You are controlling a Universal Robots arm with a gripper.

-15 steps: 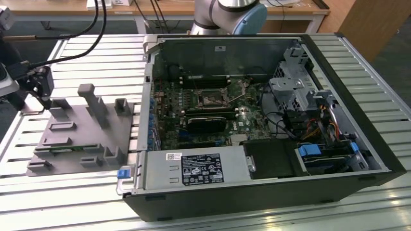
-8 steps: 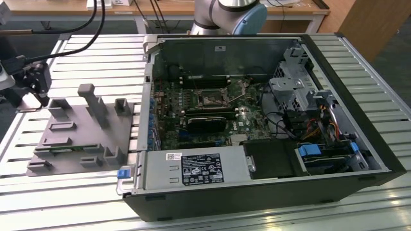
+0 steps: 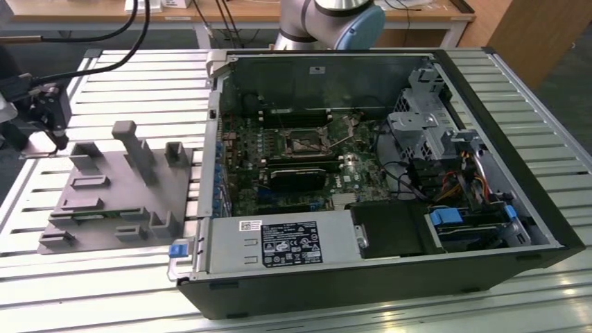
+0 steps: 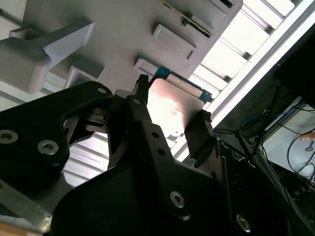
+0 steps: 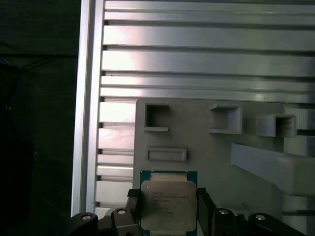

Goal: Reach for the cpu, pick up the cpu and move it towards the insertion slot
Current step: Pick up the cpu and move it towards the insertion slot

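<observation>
The gripper (image 5: 169,210) has its fingers (image 5: 204,209) squeezed tight on the cpu (image 5: 169,201). The cpu sits between them, well above the grey fixture (image 5: 216,160). So the grab looks done. The slot (image 3: 306,142) is well apart, inside the case (image 3: 518,173), so that trip is left.

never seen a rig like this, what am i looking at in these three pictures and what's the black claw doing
This is a robot arm with a two-fingered gripper. The exterior view, from off the arm, shows a slatted metal table bearing a grey plastic fixture and an open computer case; the small square socket inside is the insertion slot. Both wrist views come from cameras riding on the arm. In the first wrist view the black fingers press on two opposite edges of the cpu, a thin square chip with a silvery top, over the fixture. It is lifted.
</observation>
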